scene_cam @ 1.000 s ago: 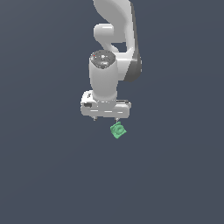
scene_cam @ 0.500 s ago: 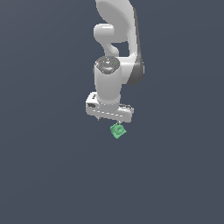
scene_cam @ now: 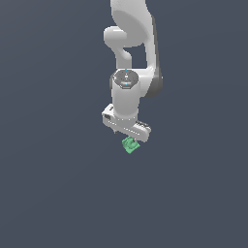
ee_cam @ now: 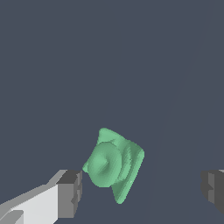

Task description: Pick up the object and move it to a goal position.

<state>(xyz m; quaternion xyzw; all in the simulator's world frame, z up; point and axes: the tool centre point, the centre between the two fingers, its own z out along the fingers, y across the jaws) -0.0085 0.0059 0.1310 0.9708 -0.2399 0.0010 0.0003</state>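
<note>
The object is a small light-green block with a round ring-like mark, lying tilted on the dark grey floor. In the exterior view it sits just below my white gripper, which points down over it. In the wrist view the object lies between my two fingers, close to one dark fingertip and well apart from the other. The gripper is open and holds nothing. I cannot tell whether the near finger touches the block.
The plain dark grey floor fills the scene around the arm. The white arm rises above the gripper. No other objects or goal marker show.
The gripper has shifted towards the exterior view's right and turned its hand, so it now sits right over the green block. The block has not moved.
</note>
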